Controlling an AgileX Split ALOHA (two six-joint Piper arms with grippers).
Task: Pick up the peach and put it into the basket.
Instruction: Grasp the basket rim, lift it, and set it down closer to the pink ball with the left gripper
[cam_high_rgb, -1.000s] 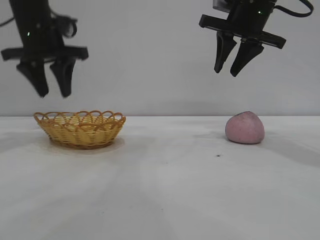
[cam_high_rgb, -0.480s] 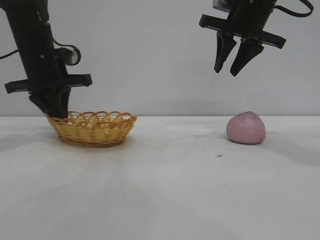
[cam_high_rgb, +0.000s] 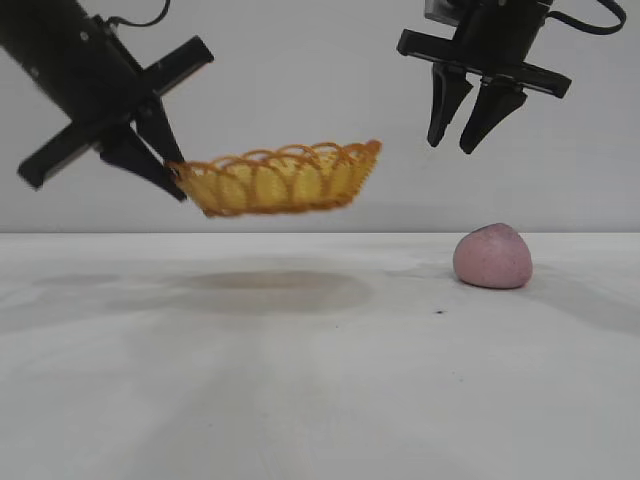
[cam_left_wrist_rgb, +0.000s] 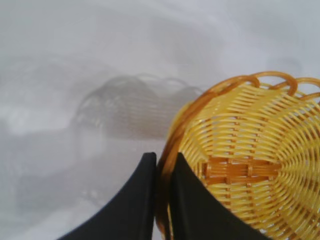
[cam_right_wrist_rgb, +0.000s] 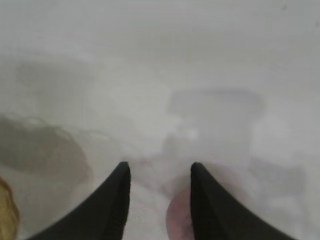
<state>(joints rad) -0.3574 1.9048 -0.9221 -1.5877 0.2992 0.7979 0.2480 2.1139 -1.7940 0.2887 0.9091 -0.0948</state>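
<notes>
We find the left claw (cam_high_rgb: 170, 165) at about ten o'clock in the exterior view, tilted, its fingers closed on the rim of the basket (cam_high_rgb: 280, 180) at the basket's nine-o'clock end. The basket hangs clear of the counter (cam_high_rgb: 320, 380), slightly tilted with its three-o'clock end higher, and its shadow (cam_high_rgb: 275, 290) lies on the counter beneath it. In the left wrist view we see the two dark fingers (cam_left_wrist_rgb: 135, 205) pinching the orange rim, one outside and one inside the yellow weave of the basket (cam_left_wrist_rgb: 250, 170). The right claw (cam_high_rgb: 465, 130) hangs at about one o'clock, well above the counter, its fingers parted and holding nothing. The peach (cam_high_rgb: 491, 256) rests on the counter at about three o'clock, below the right claw and slightly toward three o'clock from it, well apart from the basket. In the right wrist view the peach (cam_right_wrist_rgb: 180, 220) shows partly between the parted fingers (cam_right_wrist_rgb: 112, 205), apart from them.
</notes>
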